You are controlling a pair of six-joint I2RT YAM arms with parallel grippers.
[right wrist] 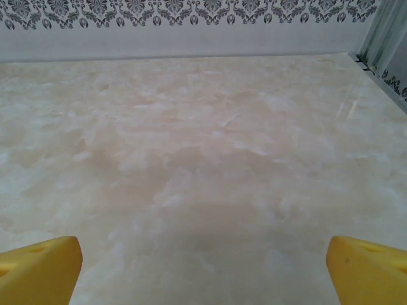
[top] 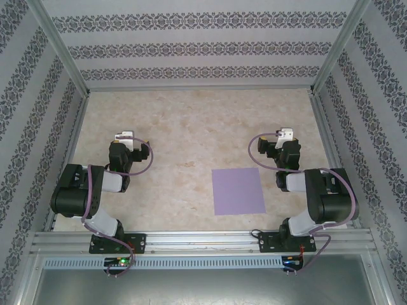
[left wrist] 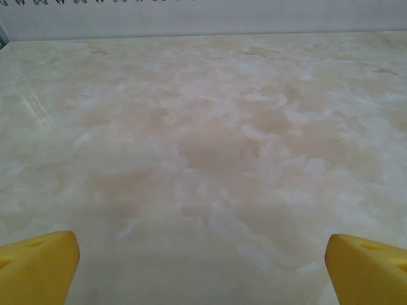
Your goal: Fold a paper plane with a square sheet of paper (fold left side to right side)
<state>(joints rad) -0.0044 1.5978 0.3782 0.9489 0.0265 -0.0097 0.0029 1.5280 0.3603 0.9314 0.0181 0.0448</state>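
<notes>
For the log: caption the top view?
Unfolded purple paper lies flat on the table beside the right arm.

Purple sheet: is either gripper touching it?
No, in the top view the square sheet of paper lies flat on the table, apart from both the left gripper and the right gripper.

The square sheet of paper (top: pixel 238 190) lies flat and unfolded on the marbled beige tabletop (top: pixel 191 121), right of centre and toward the near edge. It sits just beside the folded right arm (top: pixel 321 194) without touching it. The left arm (top: pixel 89 187), folded likewise, stands well apart from the sheet, and walls (top: pixel 191 47) with dark ornamental bands enclose the tabletop.
</notes>
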